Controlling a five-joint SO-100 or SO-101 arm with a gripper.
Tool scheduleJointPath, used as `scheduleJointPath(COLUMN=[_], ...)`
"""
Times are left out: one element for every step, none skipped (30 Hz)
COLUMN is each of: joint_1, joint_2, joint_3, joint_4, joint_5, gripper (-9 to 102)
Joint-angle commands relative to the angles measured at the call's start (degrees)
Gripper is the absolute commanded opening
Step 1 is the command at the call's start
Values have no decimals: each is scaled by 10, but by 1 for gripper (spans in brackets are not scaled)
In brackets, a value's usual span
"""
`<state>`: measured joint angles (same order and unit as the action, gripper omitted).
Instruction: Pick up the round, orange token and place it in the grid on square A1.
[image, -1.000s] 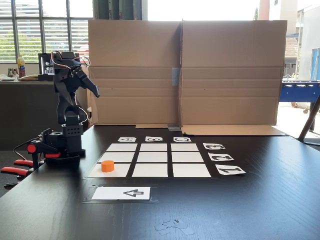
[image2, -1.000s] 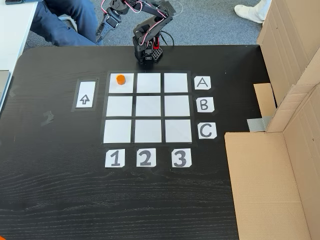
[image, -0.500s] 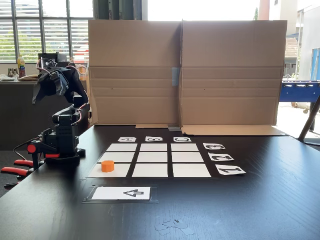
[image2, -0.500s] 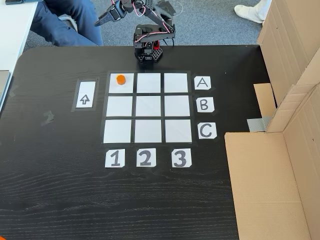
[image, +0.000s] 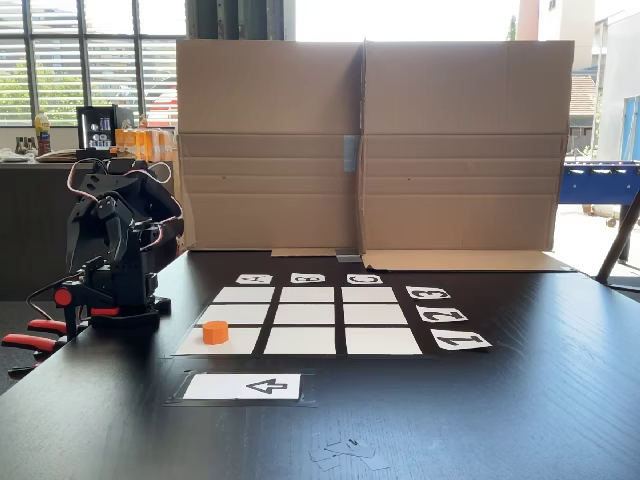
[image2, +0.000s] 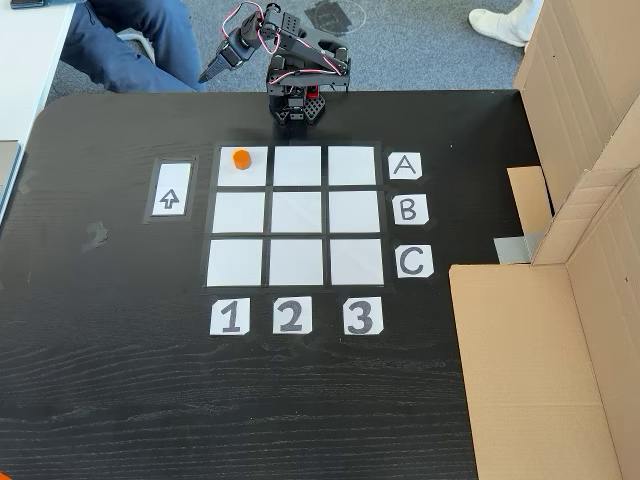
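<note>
I'm watching the token sitting upright on square A1, the corner cell of the grid in line with the "A" tag and the "1" tag in the view from above. It is standing near that cell's far edge, toward the arm's base, with nothing touching it. In the low front view I'm seeing the same token on the near left cell, with the arrow card lying just in front of the grid and apart from it.

The arm is sitting folded over its base at the table's edge, well apart from the token. From above, the gripper is pointing out past the table toward the left of the picture, over the floor beside a person's leg. Its fingers are holding nothing between them, but I cannot tell for sure whether they are open or closed.

A cardboard screen is standing behind the grid.
</note>
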<state>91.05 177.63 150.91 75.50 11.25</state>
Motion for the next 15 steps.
scheduleJointPath(joint_1=[6, 7, 9, 12, 17, 20, 22, 23, 25, 25, 26, 26, 26, 26, 26], joint_2=[7, 9, 11, 11, 11, 11, 11, 11, 15, 18, 22, 25, 27, 29, 31], joint_3=[23, 37, 50, 61, 68, 76, 87, 98, 109, 119, 126, 131, 135, 138, 140], joint_4=[-25, -34, -47, -58, -65, -68, -69, -69, -71, -72, -72, -73, -73, -73, -73], joint_5=[-6, -9, -10, -10, -11, -19, -30, -39, -43, -47, -49, -51, -56, -63, -69], gripper=[27, 26, 26, 25, 25, 25, 25, 23, 22, 22, 21, 20, 18, 18, 17])
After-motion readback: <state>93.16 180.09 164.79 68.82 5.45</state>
